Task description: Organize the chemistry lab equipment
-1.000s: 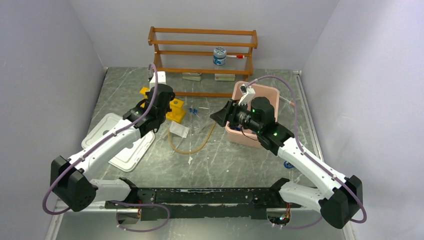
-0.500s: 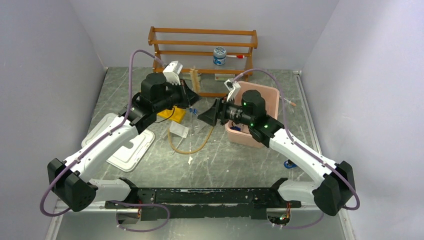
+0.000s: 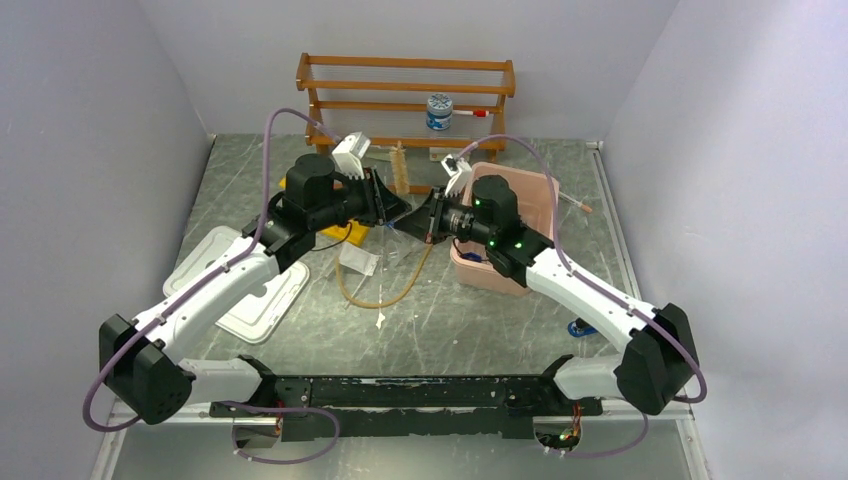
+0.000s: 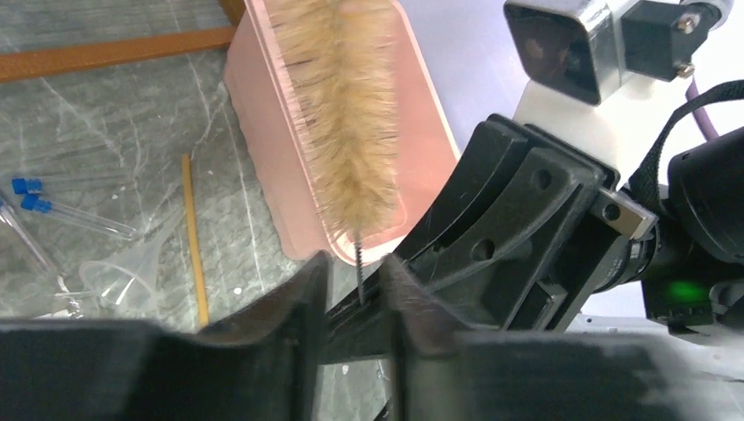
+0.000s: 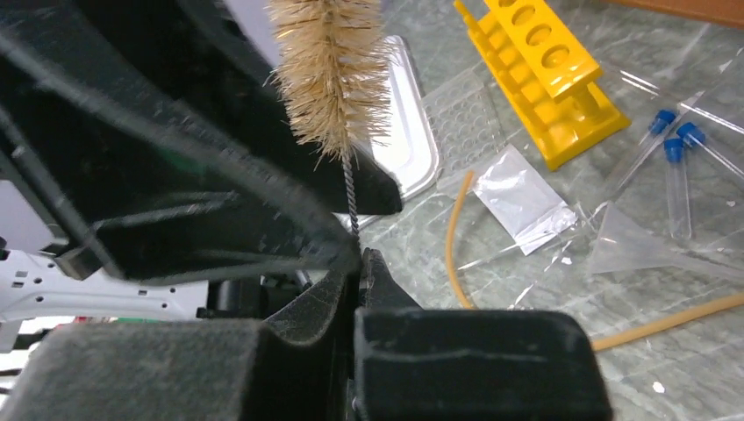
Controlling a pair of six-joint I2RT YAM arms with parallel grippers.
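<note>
A test-tube brush [image 3: 403, 170] with tan bristles [image 4: 346, 114] and a twisted wire stem stands upright in the air between both arms, above the table's middle. My right gripper [image 5: 358, 254] is shut on the lower end of the wire, below the bristles [image 5: 332, 70]. My left gripper [image 4: 355, 267] is open, its jaws standing on either side of the wire without pressing it. In the top view the left gripper [image 3: 393, 210] and right gripper [image 3: 414, 222] meet tip to tip. The yellow rack [image 5: 548, 74], blue-capped tubes [image 5: 676, 149] and tan hose [image 3: 375, 295] lie on the table.
A pink bin [image 3: 530, 200] stands to the right of the grippers. A wooden shelf [image 3: 405, 90] with a white-lidded jar [image 3: 438, 112] lines the back. A white tray [image 3: 245, 300] lies at the left, with a clear funnel [image 5: 632, 246] and a small plastic bag [image 3: 358, 258] near the hose.
My left arm carried the brush from beside the yellow rack to the middle. The right arm swung left to meet it; its jaws shut on the wire and the left jaws opened.
</note>
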